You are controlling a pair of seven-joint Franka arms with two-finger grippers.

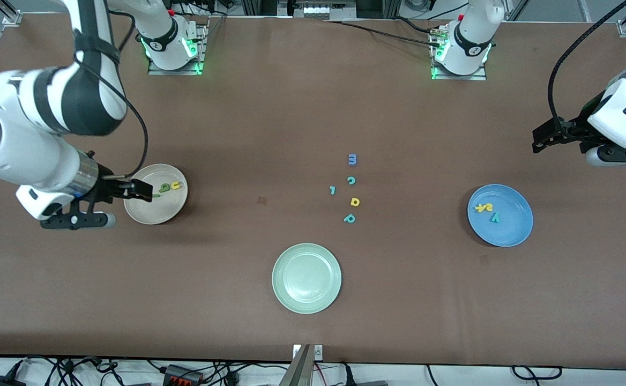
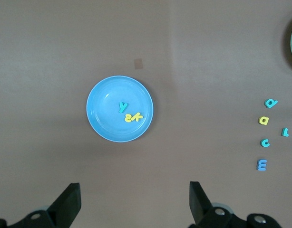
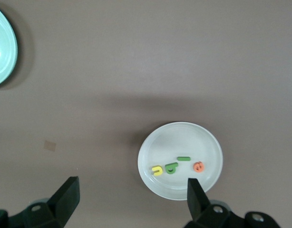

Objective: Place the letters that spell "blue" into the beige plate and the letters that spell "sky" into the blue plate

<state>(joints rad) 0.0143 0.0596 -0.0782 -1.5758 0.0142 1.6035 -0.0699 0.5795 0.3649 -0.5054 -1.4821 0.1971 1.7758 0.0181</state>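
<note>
Beige plate (image 3: 180,160) holds your four "blue" letters (image 3: 177,166), blue plate (image 2: 120,109) the "sky" letters (image 2: 128,112); both the left gripper (image 2: 134,202) and right gripper (image 3: 133,199) hang open, so sorting looks finished.

beige plate (image 1: 155,212), blue plate (image 1: 506,225), pale green plate (image 1: 306,279).

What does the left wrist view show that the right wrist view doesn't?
Only the left wrist view: the round blue plate holding the teal "y" and yellow "s" and "k", plus five loose letters on the table. Only the right wrist view: the round beige plate holding the yellow "u", green "b", green "l" and orange "e". Both: the brown table, the pale green plate's edge, and open fingers.
</note>
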